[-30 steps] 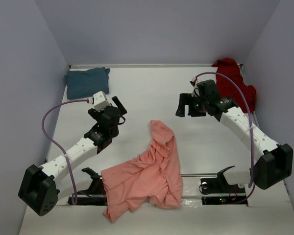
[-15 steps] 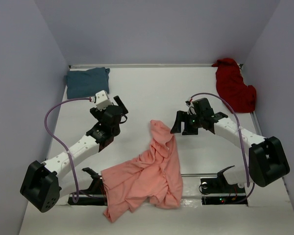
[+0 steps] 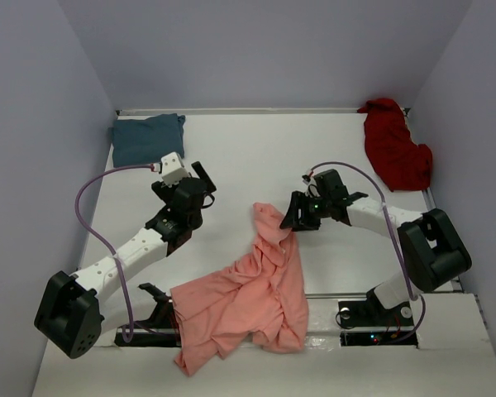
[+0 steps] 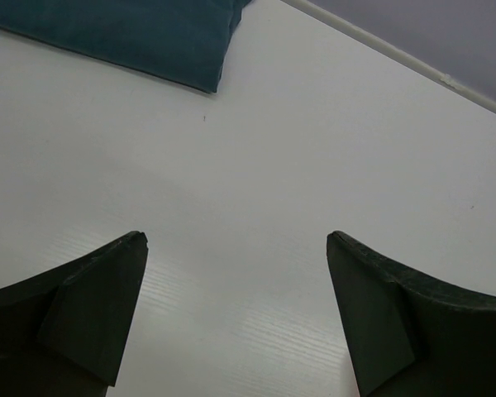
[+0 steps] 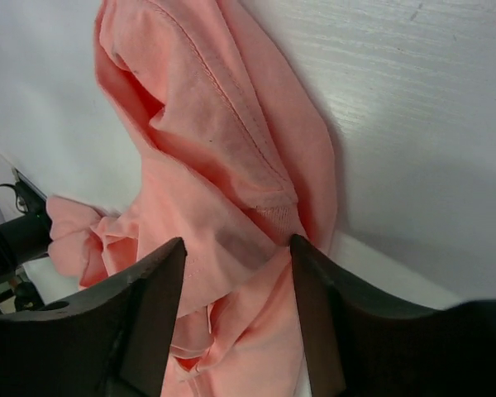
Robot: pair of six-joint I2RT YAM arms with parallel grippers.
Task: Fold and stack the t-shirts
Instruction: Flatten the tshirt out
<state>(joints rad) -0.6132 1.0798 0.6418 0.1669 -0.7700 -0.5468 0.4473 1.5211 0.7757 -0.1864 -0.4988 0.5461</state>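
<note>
A crumpled salmon-pink t-shirt (image 3: pixel 252 294) lies at the near middle of the table, part hanging over the front edge. My right gripper (image 3: pixel 295 216) is open at the shirt's far tip; in the right wrist view the pink cloth (image 5: pixel 223 149) lies between and beyond its two fingers (image 5: pixel 149 314). A folded teal t-shirt (image 3: pixel 146 137) lies at the far left; its corner shows in the left wrist view (image 4: pixel 140 33). A dark red t-shirt (image 3: pixel 394 147) lies bunched at the far right. My left gripper (image 3: pixel 200 180) is open and empty over bare table (image 4: pixel 256 190).
Purple-grey walls close in the white table (image 3: pixel 256 157) on the left, back and right. A lavender cable (image 3: pixel 91 198) loops off the left arm and another (image 3: pixel 380 190) off the right arm. Black mounts and electronics (image 3: pixel 372 318) sit at the front edge.
My right arm has swung left and toward the near side, from beside the dark red shirt down to the pink shirt's far tip. The left arm has barely moved.
</note>
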